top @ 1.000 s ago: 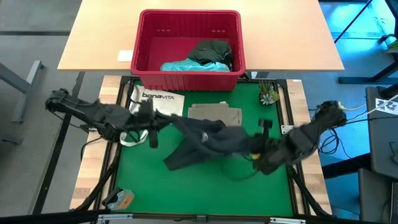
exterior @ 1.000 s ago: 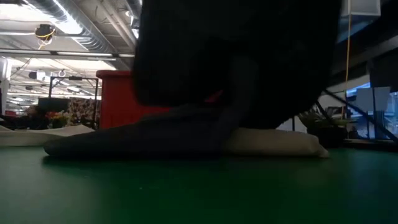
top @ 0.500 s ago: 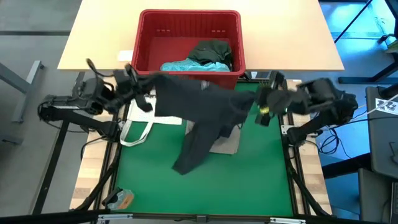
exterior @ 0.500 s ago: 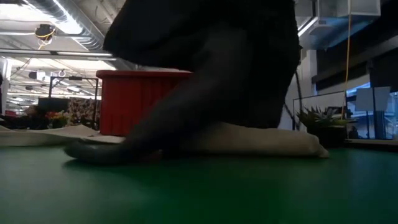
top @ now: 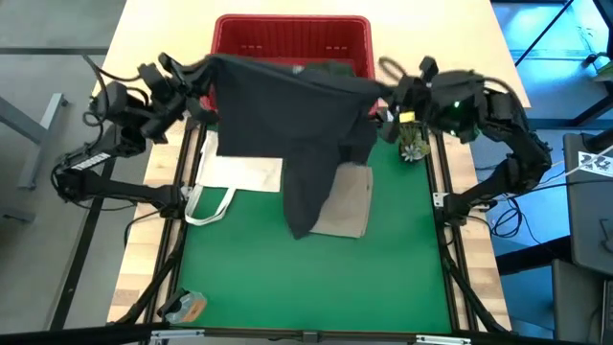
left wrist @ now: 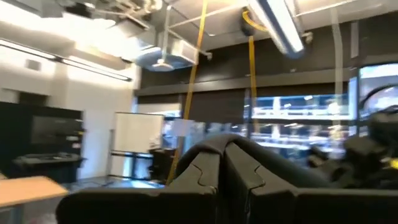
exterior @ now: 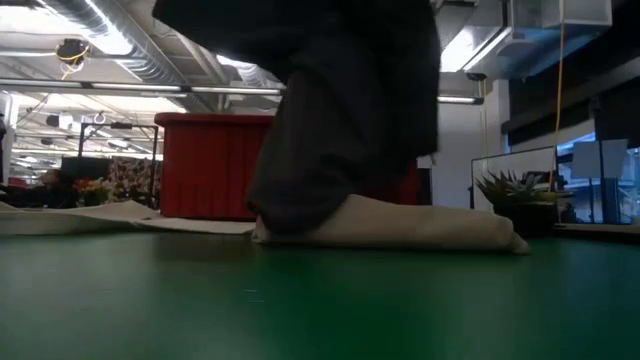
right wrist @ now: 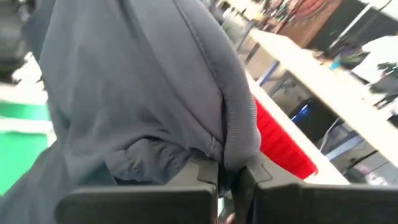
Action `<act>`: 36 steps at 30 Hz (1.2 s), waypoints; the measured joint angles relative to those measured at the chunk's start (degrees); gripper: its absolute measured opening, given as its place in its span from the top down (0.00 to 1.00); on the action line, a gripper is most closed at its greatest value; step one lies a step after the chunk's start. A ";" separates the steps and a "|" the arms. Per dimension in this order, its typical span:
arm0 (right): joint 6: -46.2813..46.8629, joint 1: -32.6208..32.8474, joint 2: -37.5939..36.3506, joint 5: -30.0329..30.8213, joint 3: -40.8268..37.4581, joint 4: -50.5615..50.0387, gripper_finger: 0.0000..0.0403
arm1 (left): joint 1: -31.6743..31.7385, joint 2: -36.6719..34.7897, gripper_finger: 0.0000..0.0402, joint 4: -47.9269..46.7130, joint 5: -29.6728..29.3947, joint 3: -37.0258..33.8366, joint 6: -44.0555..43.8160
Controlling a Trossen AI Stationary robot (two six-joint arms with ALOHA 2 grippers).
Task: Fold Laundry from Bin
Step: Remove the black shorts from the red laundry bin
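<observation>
A dark grey garment [top: 287, 105] hangs spread between my two grippers, above the front of the red bin [top: 287, 34]. My left gripper [top: 199, 72] is shut on its left upper corner and my right gripper [top: 385, 96] on its right upper corner. The garment's lower end [exterior: 290, 215] rests on a folded khaki garment [top: 347, 203] that lies flat on the green mat. A dark green garment [top: 332, 67] peeks out of the bin behind the grey cloth. My left gripper pinches the garment's left upper corner [top: 209, 67] between its shut fingers, coming from the table's left side. In the left wrist view only a dark fold [left wrist: 231, 148] shows over the fingertips. The cloth runs taut toward the other gripper. My right gripper pinches the ribbed band [right wrist: 239, 140] at the garment's right upper corner between its shut fingers, coming from the table's right side. Gathered folds bunch beside the fingers. The cloth hangs below, its lower end on the khaki garment.
A white tote bag [top: 239, 174] lies on the mat's left part, partly under the hanging cloth. A small potted plant [top: 414, 144] stands at the mat's far right corner, close under my right gripper. An orange object [top: 187, 307] lies near the front left corner.
Both grippers have risen and gone toward the table's far edge, staying shut on the grey garment. The garment has gone from low over the mat to higher up, its top edge drawn taut. Its lower end has been dragged off the mat onto the khaki garment.
</observation>
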 joint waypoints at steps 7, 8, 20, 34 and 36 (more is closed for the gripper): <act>-1.51 -5.20 0.02 -4.29 0.00 7.39 0.96 | 7.34 2.35 1.00 -8.08 4.39 6.99 0.54; -1.70 -5.65 0.02 -4.96 -0.02 6.99 0.97 | 8.14 2.51 1.00 -8.85 5.60 7.57 0.38; 2.10 -6.12 -0.44 -7.98 -0.02 -13.93 0.96 | 9.95 2.74 1.00 -27.02 13.27 8.13 -4.95; 12.05 -5.41 -0.92 -33.25 -1.31 -30.55 0.95 | -2.27 1.89 1.00 -54.55 16.16 7.49 -19.74; 13.34 -3.71 -0.72 -34.99 -1.31 -30.56 0.95 | -5.04 2.05 1.00 -55.50 15.78 6.05 -20.99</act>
